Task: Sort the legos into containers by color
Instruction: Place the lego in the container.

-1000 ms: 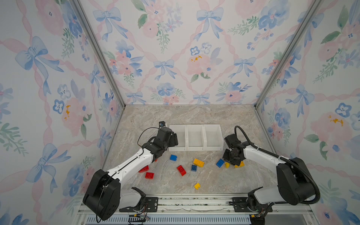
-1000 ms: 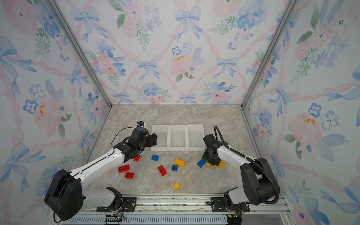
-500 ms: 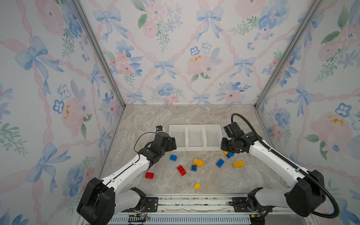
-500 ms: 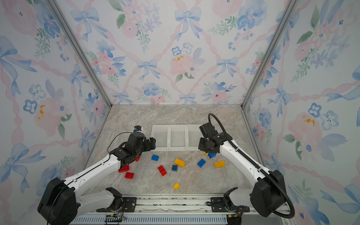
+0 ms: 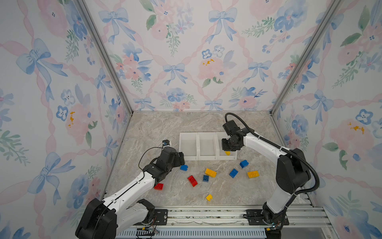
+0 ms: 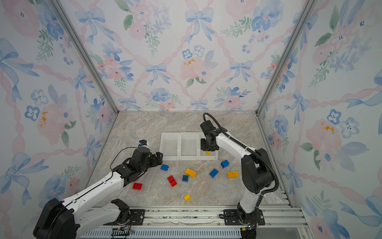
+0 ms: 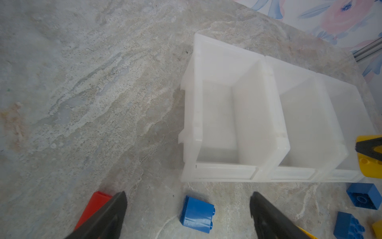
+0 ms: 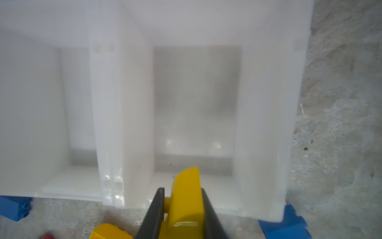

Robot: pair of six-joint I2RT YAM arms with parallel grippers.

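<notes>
A yellow lego (image 8: pixel 186 184) is clamped between the right fingers (image 8: pixel 159 199) (only its rounded upper part shows past the fingertips) and is held over the near end of the rightmost container (image 5: pixel 229 158), the last of three white containers (image 5: pixel 198 144) joined in a row on the desk (image 5: pixel 157 132). The left fingers (image 7: pixel 118 204) are spread wide and nothing is grasped by them. They are placed low over the desk just in front of the leftmost container (image 5: pixel 182 144), and a blue lego (image 7: pixel 197 211), lying on its side, is seen between them in the left wrist view, untouched. The remaining legos are scattered on the desk in front of the row: red (image 5: pixel 192 180), blue (image 5: pixel 233 173) and yellow (image 5: pixel 210 172) pieces, some of them close together.
</notes>
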